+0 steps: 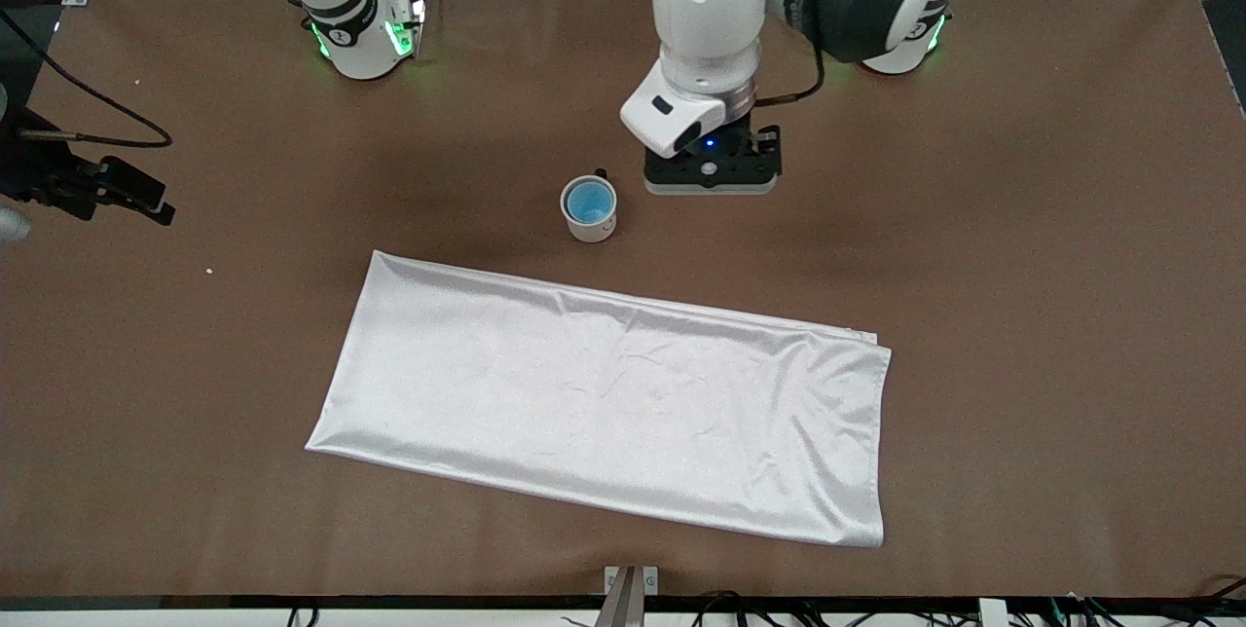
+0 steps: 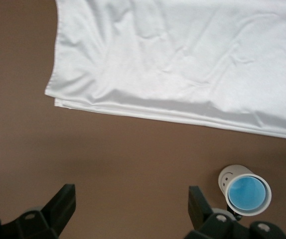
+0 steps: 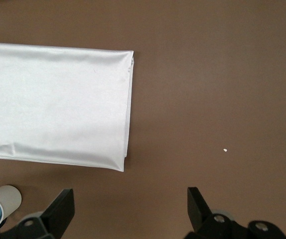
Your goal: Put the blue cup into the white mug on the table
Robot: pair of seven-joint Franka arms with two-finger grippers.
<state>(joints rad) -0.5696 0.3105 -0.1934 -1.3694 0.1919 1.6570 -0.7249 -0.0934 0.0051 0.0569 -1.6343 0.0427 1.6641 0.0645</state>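
The blue cup [image 1: 588, 202] sits inside the white mug [image 1: 591, 229], which stands upright on the brown table [image 1: 1022, 218]. The mug's small black handle points toward the robots' bases. My left gripper [image 1: 712, 177] hangs open and empty over bare table right beside the mug, toward the left arm's end. In the left wrist view the mug [image 2: 231, 176] with the cup [image 2: 247, 193] in it lies just outside one finger of the open left gripper [image 2: 131, 206]. My right gripper [image 1: 146, 199] waits open and empty over the right arm's end of the table [image 3: 130, 206].
A shiny white cloth [image 1: 604, 403] lies flat on the table, nearer to the front camera than the mug. It also shows in the left wrist view [image 2: 183, 59] and the right wrist view [image 3: 53, 109]. A small white speck [image 1: 208, 270] lies near the right gripper.
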